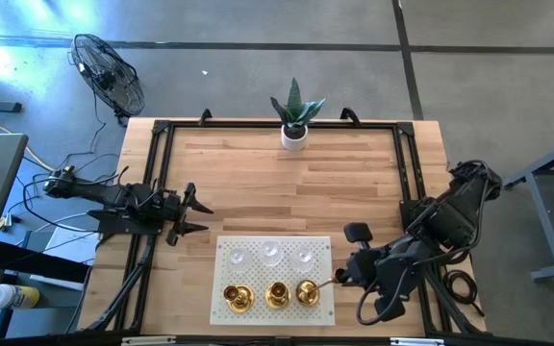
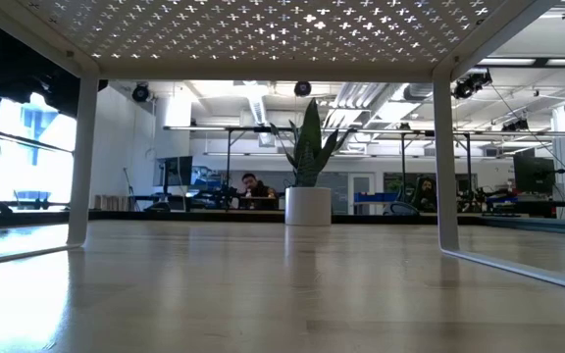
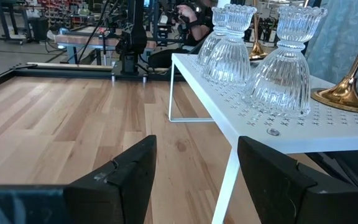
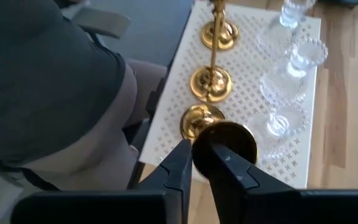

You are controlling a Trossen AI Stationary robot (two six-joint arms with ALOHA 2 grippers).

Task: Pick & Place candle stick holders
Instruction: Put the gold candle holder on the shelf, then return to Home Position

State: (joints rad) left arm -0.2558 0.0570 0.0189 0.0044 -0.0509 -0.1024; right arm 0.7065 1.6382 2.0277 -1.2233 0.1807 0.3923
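At the mat's right end, we have the right gripper clamping its fingers on the nearest gold holder; next, lift it straight up. Left gripper waits, fingers apart.

A: The counter is pale wood, smooth with a soft sheen. The perforated mat looks like matt white metal.

B: Three holders are polished, mirror-bright brass; three holders are clear ribbed glass. The end effector is matt black.
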